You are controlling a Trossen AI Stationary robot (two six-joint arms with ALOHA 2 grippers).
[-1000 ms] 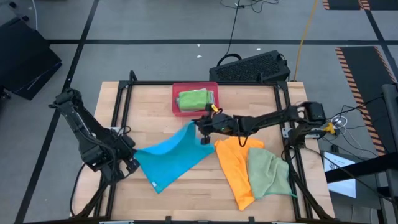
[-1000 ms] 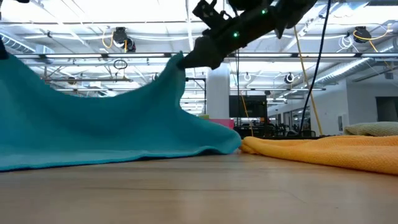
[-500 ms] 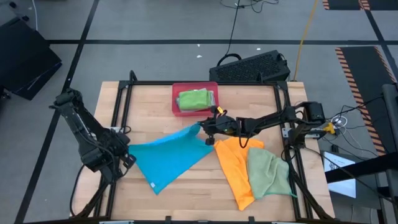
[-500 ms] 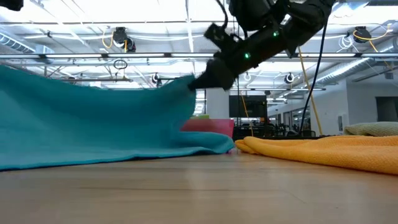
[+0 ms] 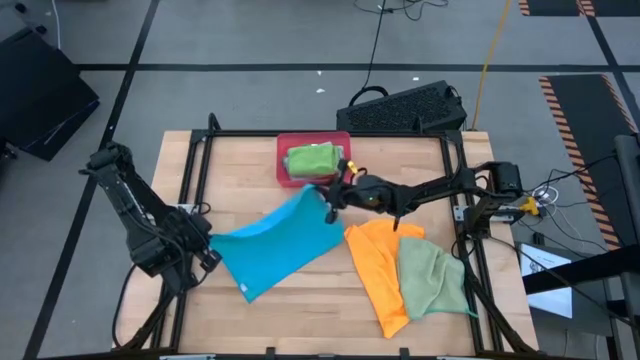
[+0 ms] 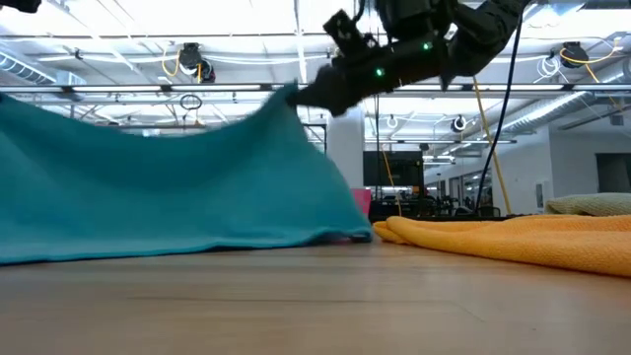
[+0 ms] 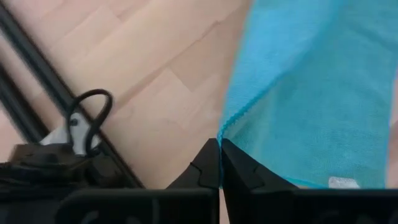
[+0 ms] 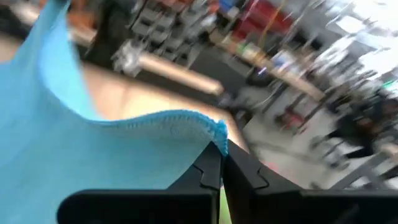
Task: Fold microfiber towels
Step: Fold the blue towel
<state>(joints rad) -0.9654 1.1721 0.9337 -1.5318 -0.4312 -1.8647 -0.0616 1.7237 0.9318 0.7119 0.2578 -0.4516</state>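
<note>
A bright blue towel [image 5: 282, 237] is stretched between my two grippers over the table's middle. My left gripper [image 5: 208, 243] is shut on its left corner near the table's left edge. My right gripper [image 5: 322, 195] is shut on its far right corner, raised above the table [image 6: 293, 96]. The towel's near edge [image 6: 187, 245] lies on the wood. An orange towel [image 5: 378, 262] and a light green towel [image 5: 432, 276] lie flat at the right. A green towel [image 5: 311, 158] lies in the pink-red tray [image 5: 283, 171]. My left gripper pinches the blue towel's left corner [image 7: 222, 134] between its two fingers, raised above the table. The cloth spreads away from the fingertips. My right gripper pinches the towel's far right corner [image 8: 217, 132] between its two fingers, coming level from the table's right. The corner is lifted clear and the cloth slopes down from it.
The pink-red tray stands at the far middle, just behind my right gripper. A large black case [image 5: 405, 106] lies beyond the table's far edge. A black frame rail [image 5: 192, 180] runs along the table's left side. Bare wood lies at the near middle [image 5: 310, 310].
My right gripper has gone toward the table's right, dipping, then back up and toward the far edge with the blue towel's corner. The towel has been drawn out flatter between the two grippers. My left gripper has kept its hold and shifted slightly left.
</note>
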